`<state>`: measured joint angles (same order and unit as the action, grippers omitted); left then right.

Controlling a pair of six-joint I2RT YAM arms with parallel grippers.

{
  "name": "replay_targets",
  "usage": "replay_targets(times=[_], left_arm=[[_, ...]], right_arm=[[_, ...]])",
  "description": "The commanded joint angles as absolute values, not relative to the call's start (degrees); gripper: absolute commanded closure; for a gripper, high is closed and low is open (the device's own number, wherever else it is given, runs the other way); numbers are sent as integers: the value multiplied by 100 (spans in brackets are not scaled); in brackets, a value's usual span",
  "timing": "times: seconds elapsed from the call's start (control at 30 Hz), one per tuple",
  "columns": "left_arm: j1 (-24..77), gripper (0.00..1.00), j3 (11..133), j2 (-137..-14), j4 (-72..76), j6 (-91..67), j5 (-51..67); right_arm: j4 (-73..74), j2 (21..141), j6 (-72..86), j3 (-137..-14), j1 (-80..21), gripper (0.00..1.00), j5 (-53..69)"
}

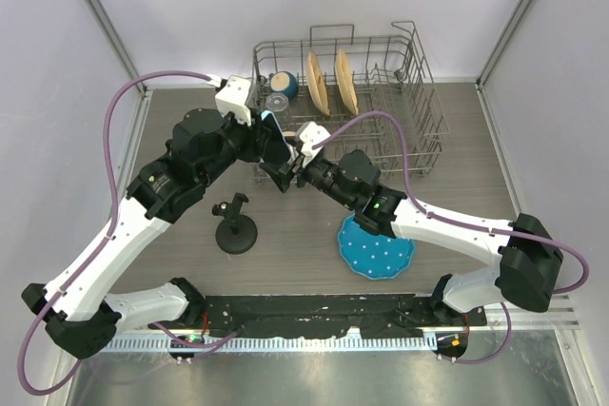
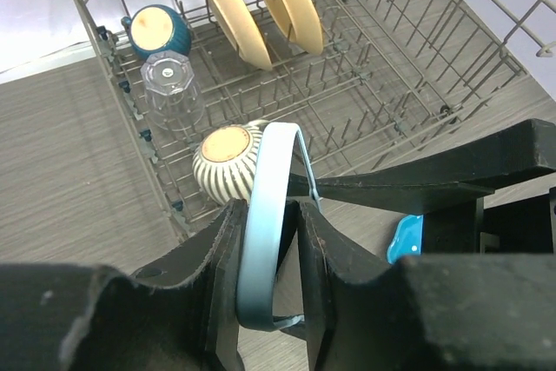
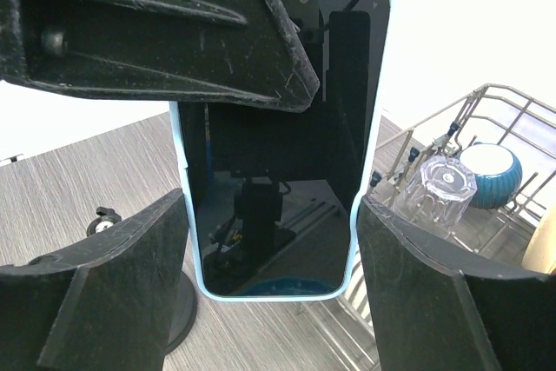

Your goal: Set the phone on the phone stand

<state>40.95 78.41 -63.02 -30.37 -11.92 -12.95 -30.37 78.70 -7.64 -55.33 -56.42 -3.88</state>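
Note:
The phone (image 1: pixel 274 136), light blue rim and dark face, is held upright in the air by the dish rack's front left corner. My left gripper (image 1: pixel 267 145) is part open around its two flat faces, not yet shut on them; the left wrist view shows the phone's rim (image 2: pixel 268 215) edge-on between my left gripper's (image 2: pixel 269 254) fingers. My right gripper (image 1: pixel 285 175) comes from the right, and its fingers press the phone's (image 3: pixel 278 171) two long edges, around my right gripper's (image 3: pixel 271 215) midpoint. The black phone stand (image 1: pixel 236 226) stands on the table below left, apart from both; its base (image 3: pixel 178 310) shows in the right wrist view.
A wire dish rack (image 1: pixel 423 125) at the back holds two tan plates (image 1: pixel 319 83), a blue mug (image 1: pixel 283 83), a clear glass (image 1: pixel 277 102) and a striped bowl (image 2: pixel 228 158). A blue dotted plate (image 1: pixel 376 246) lies on the table under the right arm.

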Motion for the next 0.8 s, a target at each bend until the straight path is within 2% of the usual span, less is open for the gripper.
replay_targets(times=[0.0,0.17,0.57,0.77], left_arm=[[4078,68,8068,-6266,-3006,-1187,-1020],[4087,62,8139,-6407,-3085,-1178,-756],[4043,68,8139,-6451,-3076,-1213,-580],[4034,57,8165,-6513,-3111,-1213,-545]], right_arm=[[-3805,7515,-826,-5555,-5537,99,-299],[-3920,7409,-695,-5423,-5405,99,60],[-3815,7462,-712,-5475,-5344,99,492],[-3727,7453,-782,-5502,-5344,99,475]])
